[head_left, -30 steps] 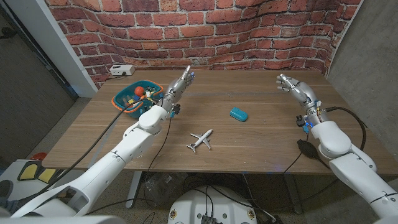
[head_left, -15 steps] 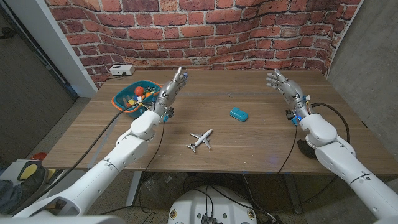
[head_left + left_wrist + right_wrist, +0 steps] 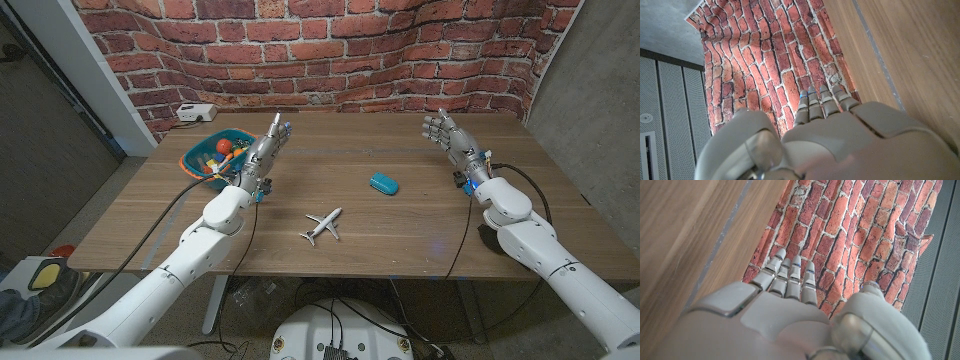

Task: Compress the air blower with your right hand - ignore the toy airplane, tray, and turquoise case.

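Both arms are reaching up the wooden surface [image 3: 400, 225] toward the red brick wall [image 3: 330, 50], from seven and five o'clock. The left hand [image 3: 268, 145] is holding nothing, its fingers [image 3: 816, 102] stretched straight and close together, pointing at the wall beside the blue basket-like tray [image 3: 205, 158] at ten o'clock. The right hand [image 3: 445, 135] is raised at two o'clock, released and empty, its fingers [image 3: 787, 272] extended toward the bricks. The black rubber air blower [image 3: 492, 238] is lying at four o'clock by the near edge, mostly hidden under the right forearm. The white toy airplane [image 3: 322, 225] is sitting near centre, the small turquoise case [image 3: 384, 183] just beyond it. No legible writing is showing.
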Tool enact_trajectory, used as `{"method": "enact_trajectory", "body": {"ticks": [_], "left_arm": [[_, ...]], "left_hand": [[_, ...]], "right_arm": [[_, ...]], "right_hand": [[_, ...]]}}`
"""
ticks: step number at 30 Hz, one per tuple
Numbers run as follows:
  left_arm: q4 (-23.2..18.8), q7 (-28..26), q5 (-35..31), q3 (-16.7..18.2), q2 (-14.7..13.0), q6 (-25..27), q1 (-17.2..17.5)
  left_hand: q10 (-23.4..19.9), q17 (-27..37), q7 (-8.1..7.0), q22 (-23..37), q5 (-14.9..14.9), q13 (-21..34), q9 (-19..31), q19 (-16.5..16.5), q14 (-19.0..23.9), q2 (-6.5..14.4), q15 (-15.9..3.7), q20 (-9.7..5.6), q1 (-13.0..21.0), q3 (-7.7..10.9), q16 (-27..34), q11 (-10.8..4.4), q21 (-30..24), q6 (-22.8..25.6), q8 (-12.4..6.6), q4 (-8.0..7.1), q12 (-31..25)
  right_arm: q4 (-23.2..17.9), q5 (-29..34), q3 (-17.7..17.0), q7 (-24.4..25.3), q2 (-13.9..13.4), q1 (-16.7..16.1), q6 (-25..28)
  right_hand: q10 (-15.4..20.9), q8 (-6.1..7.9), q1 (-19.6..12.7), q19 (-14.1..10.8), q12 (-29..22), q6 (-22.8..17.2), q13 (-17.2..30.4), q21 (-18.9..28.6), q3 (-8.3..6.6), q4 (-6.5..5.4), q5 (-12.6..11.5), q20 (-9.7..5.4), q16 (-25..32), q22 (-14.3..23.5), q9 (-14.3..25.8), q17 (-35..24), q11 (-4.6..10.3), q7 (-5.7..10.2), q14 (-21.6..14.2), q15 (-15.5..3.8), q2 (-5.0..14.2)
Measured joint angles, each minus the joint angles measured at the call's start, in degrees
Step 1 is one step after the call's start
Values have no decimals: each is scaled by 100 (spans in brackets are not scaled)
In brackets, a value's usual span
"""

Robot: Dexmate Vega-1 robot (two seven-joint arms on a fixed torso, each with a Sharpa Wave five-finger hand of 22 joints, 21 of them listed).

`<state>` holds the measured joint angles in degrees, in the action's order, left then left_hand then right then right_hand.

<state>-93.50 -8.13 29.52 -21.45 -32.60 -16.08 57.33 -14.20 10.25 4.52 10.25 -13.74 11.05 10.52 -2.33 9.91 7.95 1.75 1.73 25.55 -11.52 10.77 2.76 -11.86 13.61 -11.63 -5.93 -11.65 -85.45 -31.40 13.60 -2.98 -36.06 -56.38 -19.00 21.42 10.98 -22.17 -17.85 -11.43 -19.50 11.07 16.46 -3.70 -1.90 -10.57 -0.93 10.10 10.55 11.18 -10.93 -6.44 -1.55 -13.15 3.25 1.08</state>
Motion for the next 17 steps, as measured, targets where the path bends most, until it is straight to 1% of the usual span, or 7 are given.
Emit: {"method": "enact_trajectory", "body": {"ticks": [7,17], "left_arm": [[11,-61,28,30,21,-1,56],[81,-66,43,31,42,9,56]], "left_hand": [[0,0,0,0,0,0,0,0,0,0,0,0,0,0,0,0,0,0,0,0,0],[0,0,0,0,0,0,0,0,0,0,0,0,0,0,0,0,0,0,0,0,0]], "right_arm": [[330,-221,192,-195,64,245,-28],[538,-385,346,-295,80,403,-24]], "right_hand": [[-19,0,0,0,0,49,0,0,0,0,0,0,0,0,0,0,-19,-49,4,-4,0],[-19,0,0,-32,0,48,0,0,-1,0,0,-32,0,0,1,0,-19,-49,4,-5,0]]}}
